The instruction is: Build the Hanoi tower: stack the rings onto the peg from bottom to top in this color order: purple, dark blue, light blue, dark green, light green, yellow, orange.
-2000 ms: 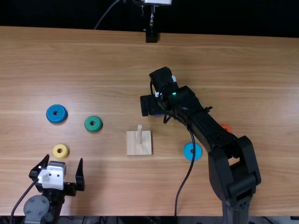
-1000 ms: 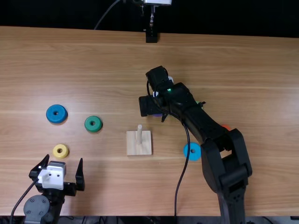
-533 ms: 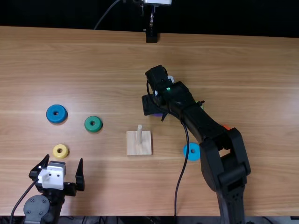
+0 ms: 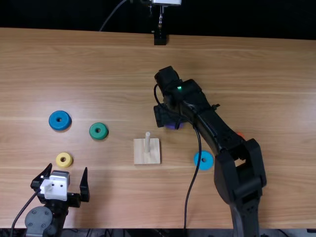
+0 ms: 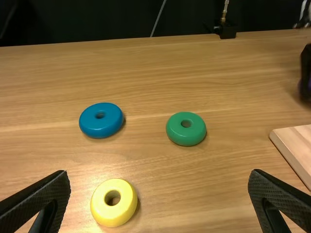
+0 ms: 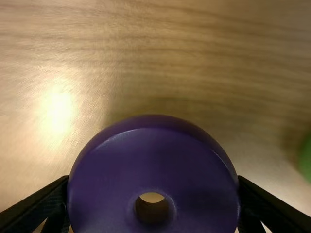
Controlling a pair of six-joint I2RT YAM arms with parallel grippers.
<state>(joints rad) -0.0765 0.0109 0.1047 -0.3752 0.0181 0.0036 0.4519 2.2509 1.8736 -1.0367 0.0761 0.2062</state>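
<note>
My right gripper [image 4: 170, 116] is behind the pegged base [image 4: 148, 157], shut on the purple ring [image 4: 174, 126]. In the right wrist view the purple ring [image 6: 112, 184] lies flat between both fingers of that gripper [image 6: 153, 180], touching each. The peg [image 4: 147, 141] holds no ring. My left gripper [image 4: 67, 168] stands open at the near left; in its wrist view, the gripper [image 5: 159, 177] has the yellow ring [image 5: 106, 211] beyond its gap. Dark blue [image 4: 59, 120], dark green [image 4: 98, 131] and yellow [image 4: 63, 159] rings lie left of the base, light blue [image 4: 204, 160] and orange [image 4: 240, 134] right.
A light green ring [image 6: 306, 158] lies on the table beside the purple one, at the right wrist view's edge. The right arm crosses above the table right of the base, its cable hanging nearby. A black stand [image 4: 160, 38] is at the far edge.
The right gripper has shifted slightly right and toward the near edge; more of the purple ring is visible, moved the same way with it. My left arm has kept still.
</note>
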